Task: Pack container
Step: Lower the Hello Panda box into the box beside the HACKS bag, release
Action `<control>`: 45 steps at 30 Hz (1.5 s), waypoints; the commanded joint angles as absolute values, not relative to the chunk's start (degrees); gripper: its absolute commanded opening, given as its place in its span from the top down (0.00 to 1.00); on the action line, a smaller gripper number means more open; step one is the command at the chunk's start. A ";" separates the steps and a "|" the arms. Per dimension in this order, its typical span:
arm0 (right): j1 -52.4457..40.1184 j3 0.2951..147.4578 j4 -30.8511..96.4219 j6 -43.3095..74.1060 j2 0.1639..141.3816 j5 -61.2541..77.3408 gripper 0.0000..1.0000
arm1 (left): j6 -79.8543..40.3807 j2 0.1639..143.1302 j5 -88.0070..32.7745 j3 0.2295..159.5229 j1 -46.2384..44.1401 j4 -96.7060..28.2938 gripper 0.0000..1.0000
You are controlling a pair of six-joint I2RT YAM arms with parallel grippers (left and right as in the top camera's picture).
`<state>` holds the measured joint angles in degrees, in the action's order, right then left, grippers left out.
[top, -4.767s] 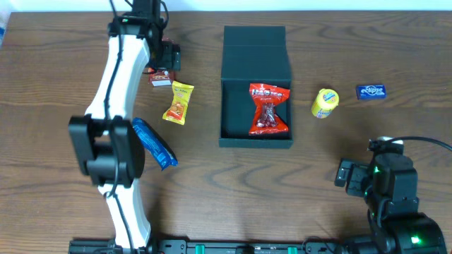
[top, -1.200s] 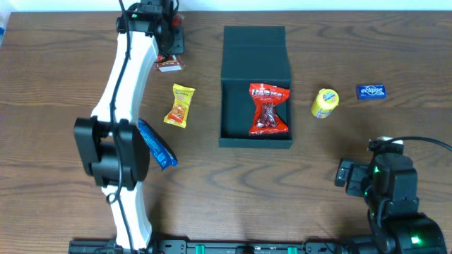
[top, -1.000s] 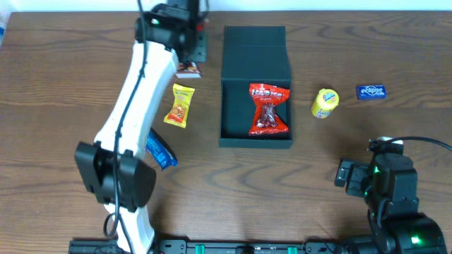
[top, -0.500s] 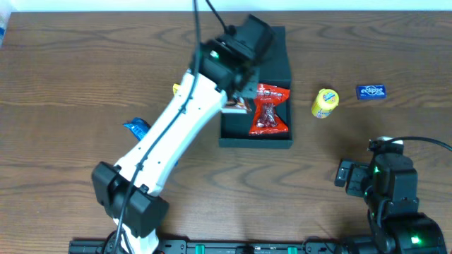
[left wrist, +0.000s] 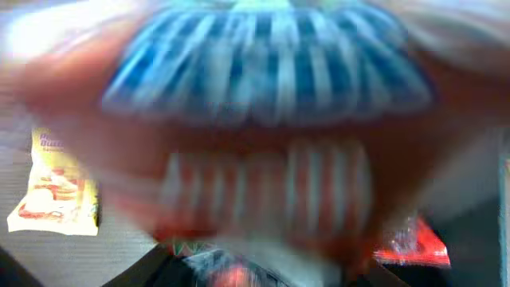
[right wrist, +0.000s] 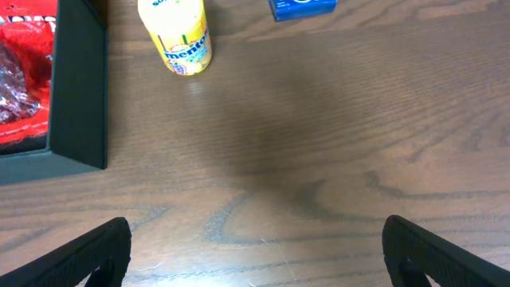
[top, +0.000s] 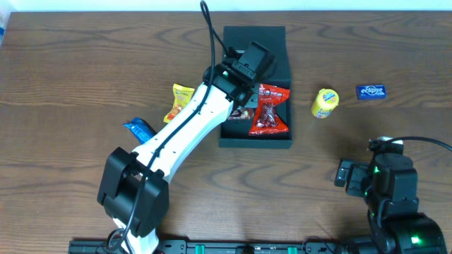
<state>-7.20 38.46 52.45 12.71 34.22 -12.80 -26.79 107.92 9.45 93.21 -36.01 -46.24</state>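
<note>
Placement of a small red-brown snack packet [top: 238,113] into the dark teal-black rectangular container [top: 256,49], which stands lid-open at mid-surface, looks to be the step in hand. The left tool [top: 241,99] hangs over its left half, beside a red crinkly sweet bag [top: 268,109] inside. Even with the wrist view blurred, I can tell that it grips the small packet. The right tool [right wrist: 255,257] rests wide open, empty. Next, the arm should lift clear and fetch the yellow packet [top: 180,102].
</note>
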 commanded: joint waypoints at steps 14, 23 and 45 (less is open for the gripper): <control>-6.72 38.44 52.31 12.16 34.09 -13.04 0.01 | -26.83 107.68 7.40 89.52 -35.59 -47.13 0.62; -6.72 38.44 52.31 12.19 34.09 -13.04 0.01 | -26.79 107.68 5.63 89.52 -35.53 -53.82 0.61; -6.72 38.44 52.31 12.19 34.09 -13.04 0.01 | -21.74 117.34 0.56 92.01 -33.04 -55.96 0.48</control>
<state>-7.20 38.46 52.45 12.71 34.22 -12.80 -22.83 116.57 0.47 90.76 -33.10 -55.66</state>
